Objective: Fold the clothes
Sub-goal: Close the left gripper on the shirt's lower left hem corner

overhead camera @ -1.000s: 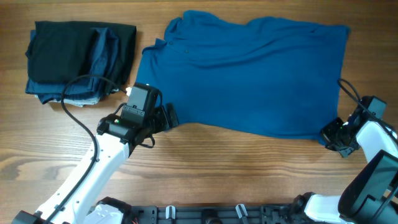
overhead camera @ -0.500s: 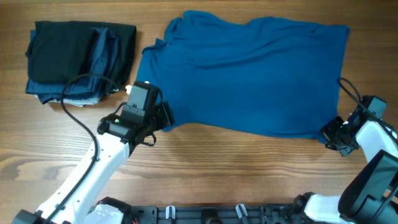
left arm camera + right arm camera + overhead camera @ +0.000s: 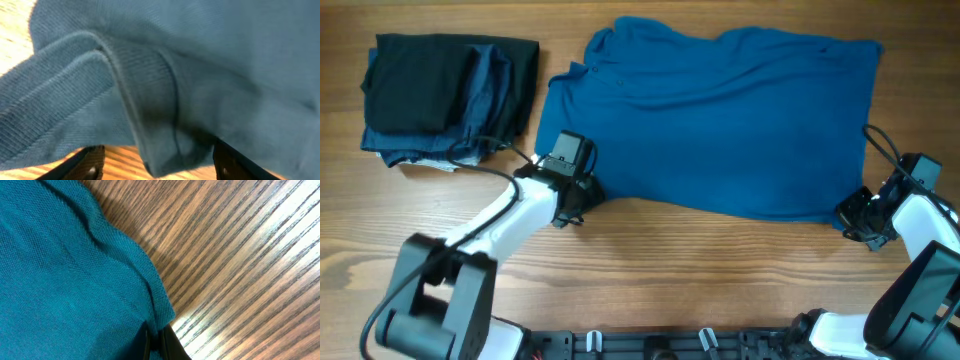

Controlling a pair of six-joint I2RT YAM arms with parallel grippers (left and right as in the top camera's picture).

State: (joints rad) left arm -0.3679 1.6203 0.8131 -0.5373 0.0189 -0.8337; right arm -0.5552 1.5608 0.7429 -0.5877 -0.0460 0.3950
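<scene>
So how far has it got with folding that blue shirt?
Barely started. Done: nothing obvious; the blue polo shirt lies spread across the table with no tidy fold showing. In hand: the right claw is shut on its near right corner, and the left claw stands open around its sleeve edge at the near left. Left: all the actual folding.

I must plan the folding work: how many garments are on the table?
3 visible: the blue polo shirt spread flat across the middle and right; a black folded garment and a dark navy folded garment stacked at the far left. The stack may hide more.
</scene>
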